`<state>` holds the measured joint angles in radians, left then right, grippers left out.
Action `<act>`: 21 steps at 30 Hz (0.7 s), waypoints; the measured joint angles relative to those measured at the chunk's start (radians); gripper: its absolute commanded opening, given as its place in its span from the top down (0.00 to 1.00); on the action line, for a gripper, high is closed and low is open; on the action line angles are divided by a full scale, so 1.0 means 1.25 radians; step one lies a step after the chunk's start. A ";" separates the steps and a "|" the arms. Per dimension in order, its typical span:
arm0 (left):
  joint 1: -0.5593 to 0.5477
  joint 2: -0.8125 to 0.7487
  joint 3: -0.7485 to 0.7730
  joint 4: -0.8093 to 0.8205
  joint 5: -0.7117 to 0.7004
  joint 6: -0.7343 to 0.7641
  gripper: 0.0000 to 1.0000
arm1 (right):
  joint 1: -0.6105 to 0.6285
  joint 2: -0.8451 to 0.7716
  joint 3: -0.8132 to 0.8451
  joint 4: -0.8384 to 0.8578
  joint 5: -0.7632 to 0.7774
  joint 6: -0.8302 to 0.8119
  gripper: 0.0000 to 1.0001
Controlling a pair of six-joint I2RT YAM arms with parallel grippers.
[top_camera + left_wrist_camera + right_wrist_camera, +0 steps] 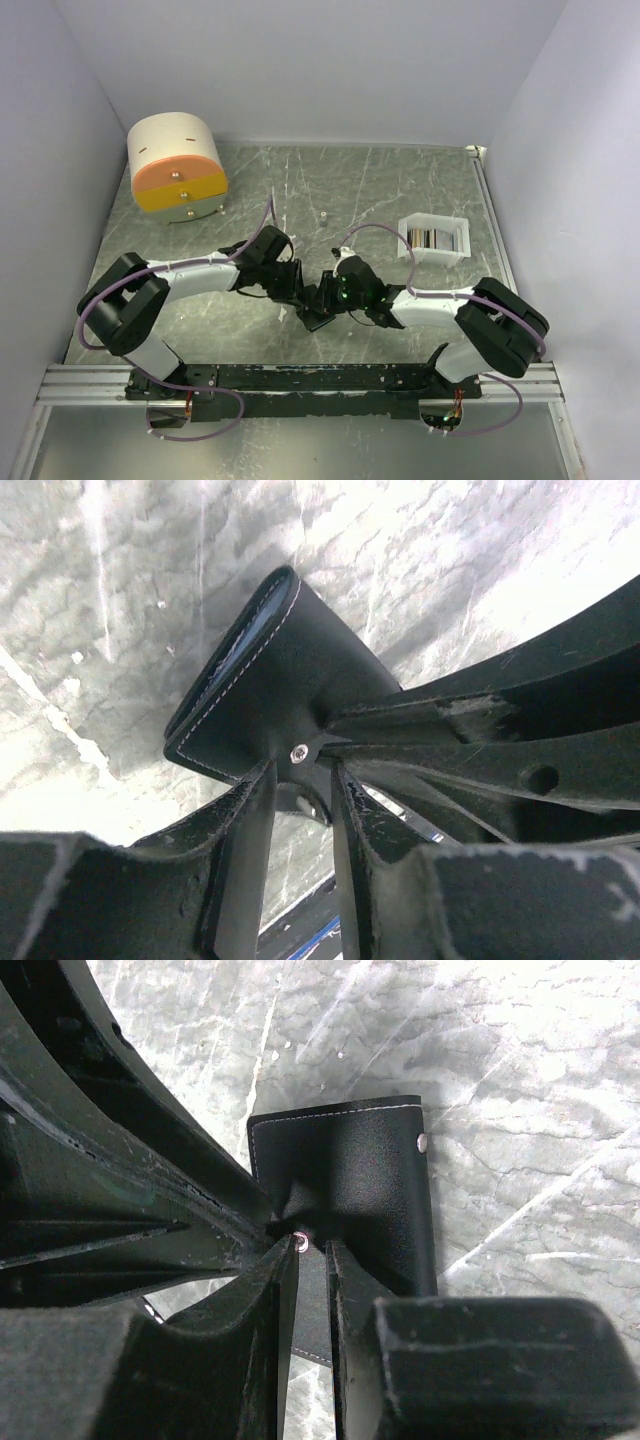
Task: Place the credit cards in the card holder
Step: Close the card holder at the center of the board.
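The black card holder (320, 318) with white stitching is held above the table between both arms at the middle. In the right wrist view my right gripper (312, 1250) is shut on a flap of the card holder (350, 1170), beside a metal snap (421, 1142). In the left wrist view my left gripper (300, 770) stands open. Its tips straddle the edge of the card holder (270, 670), and table shows through the gap between them. The credit cards (432, 238) stand on edge in a white tray at the right rear, away from both grippers.
The white tray (455, 222) sits near the right wall. A round cream-and-orange drawer box (177, 165) stands at the back left. A small pale object (325, 213) lies on the marbled table behind the grippers. Walls enclose three sides.
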<state>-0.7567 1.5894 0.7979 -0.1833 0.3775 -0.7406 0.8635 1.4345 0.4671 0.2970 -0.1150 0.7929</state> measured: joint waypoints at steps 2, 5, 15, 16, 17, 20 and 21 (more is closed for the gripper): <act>0.000 0.001 0.008 0.000 -0.009 0.000 0.61 | 0.000 0.000 -0.001 0.000 0.000 0.000 0.81; 0.000 0.002 0.016 -0.002 -0.019 0.000 0.61 | 0.000 -0.002 -0.003 0.001 0.001 0.001 0.81; 0.000 0.025 0.021 -0.002 -0.038 0.000 0.68 | 0.003 -0.057 -0.015 -0.048 0.009 0.003 0.78; 0.000 0.026 0.021 -0.002 -0.039 0.000 0.68 | 0.005 -0.066 -0.015 -0.057 0.010 0.003 0.77; 0.000 0.027 0.022 -0.003 -0.042 0.000 0.69 | 0.010 -0.078 -0.015 -0.068 0.014 0.003 0.76; 0.000 0.032 0.027 -0.004 -0.046 0.000 0.69 | 0.031 -0.107 -0.008 -0.103 0.029 0.001 0.73; 0.000 0.033 0.028 -0.004 -0.046 0.000 0.69 | 0.038 -0.113 -0.003 -0.113 0.034 0.000 0.72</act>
<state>-0.7567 1.6310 0.8330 -0.1879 0.3195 -0.7406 0.9104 1.2938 0.4637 0.1555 -0.0723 0.7925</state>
